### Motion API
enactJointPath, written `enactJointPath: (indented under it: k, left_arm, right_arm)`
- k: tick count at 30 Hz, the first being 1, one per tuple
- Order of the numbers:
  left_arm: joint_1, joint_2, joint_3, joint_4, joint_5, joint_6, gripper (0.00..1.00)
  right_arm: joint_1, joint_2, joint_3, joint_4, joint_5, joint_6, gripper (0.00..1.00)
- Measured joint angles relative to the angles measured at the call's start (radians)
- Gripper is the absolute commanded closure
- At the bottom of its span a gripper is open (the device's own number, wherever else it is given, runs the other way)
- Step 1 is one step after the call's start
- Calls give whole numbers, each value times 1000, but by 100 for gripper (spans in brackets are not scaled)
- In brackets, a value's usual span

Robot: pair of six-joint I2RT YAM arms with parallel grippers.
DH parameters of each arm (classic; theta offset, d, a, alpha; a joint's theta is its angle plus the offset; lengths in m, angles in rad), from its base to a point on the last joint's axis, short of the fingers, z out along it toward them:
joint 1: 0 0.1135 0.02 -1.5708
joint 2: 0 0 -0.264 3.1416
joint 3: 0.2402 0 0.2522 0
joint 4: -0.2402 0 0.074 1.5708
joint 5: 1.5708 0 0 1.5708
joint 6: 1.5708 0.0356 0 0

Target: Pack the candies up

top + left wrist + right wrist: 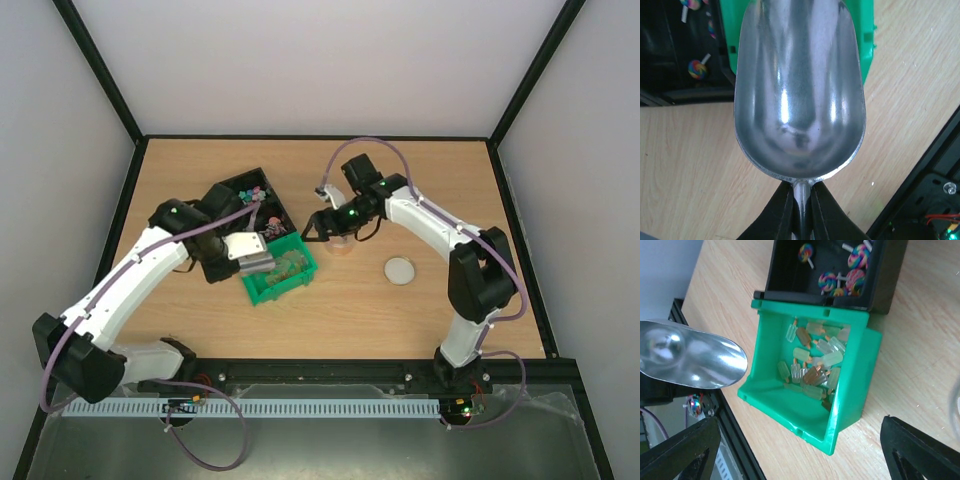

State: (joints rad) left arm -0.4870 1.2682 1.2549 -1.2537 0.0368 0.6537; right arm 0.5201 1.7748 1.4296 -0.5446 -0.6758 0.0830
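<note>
Candies (812, 365) lie in the green bin (771, 399); left pincer (801, 197) clenches the handle of the metal scoop (800, 90) at the bin's edge; right pincer (800, 425) hangs released, fingers wide apart.

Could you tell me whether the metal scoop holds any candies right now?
No, the scoop shows only bare, shiny metal inside.

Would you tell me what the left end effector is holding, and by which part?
The left end effector grips the shiny metal scoop by its narrow handle.
</note>
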Motion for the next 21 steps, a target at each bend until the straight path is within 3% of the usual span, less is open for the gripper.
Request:
enactJointPath:
  k: [5, 21]
  left_arm:
    - [-61, -10, -53, -20, -70, -24, 98]
    - [-104, 135, -56, -20, -171, -56, 98]
  right_arm:
    - [41, 1, -45, 6, 32, 23, 17]
    - [56, 85, -94, 100, 7, 113, 39]
